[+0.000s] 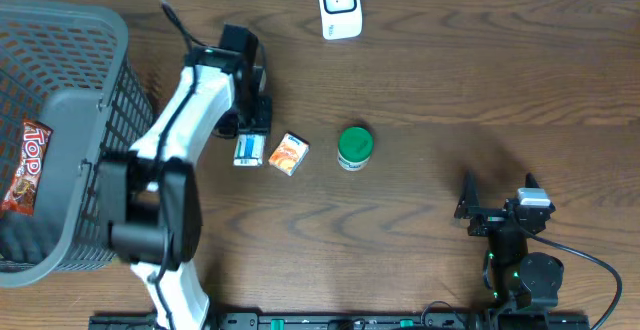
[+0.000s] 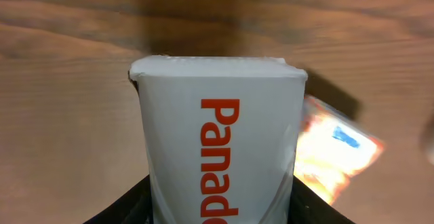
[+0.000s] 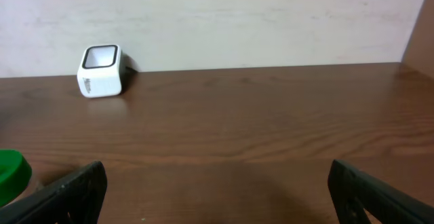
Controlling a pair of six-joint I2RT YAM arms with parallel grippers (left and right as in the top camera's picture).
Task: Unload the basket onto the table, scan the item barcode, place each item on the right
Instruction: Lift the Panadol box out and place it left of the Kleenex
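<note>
I am looking down on a brown wooden table [image 1: 450, 80], with a small white scanner [image 1: 339, 5] standing at its far edge, black window facing up. I am using that scanner as the reference for everything else.

The white box [image 1: 248, 151] is lying nearer to me than the scanner and to its left. The left gripper [image 1: 252, 130] is holding it. In the left wrist view the box is filling the space between the two dark fingers [image 2: 315, 210], which are pressing against both of its sides. It is showing orange-red lettering that starts "Panad". I cannot tell whether it is resting on the wood or hanging just above it.

An orange packet [image 1: 289, 154] is sitting just beside the box, on the side closer to the scanner's line. A round jar with a green lid [image 1: 354, 147] is standing almost straight toward me from the scanner, near the packet but apart from it.

The right gripper [image 1: 498, 195] is hovering well to the right of the scanner and much nearer to me. Its fingers [image 3: 71, 193] are spread wide with nothing between them.

Far to the left of the scanner, a grey mesh basket [image 1: 60, 15] is holding a red snack bag [image 1: 25, 165].
</note>
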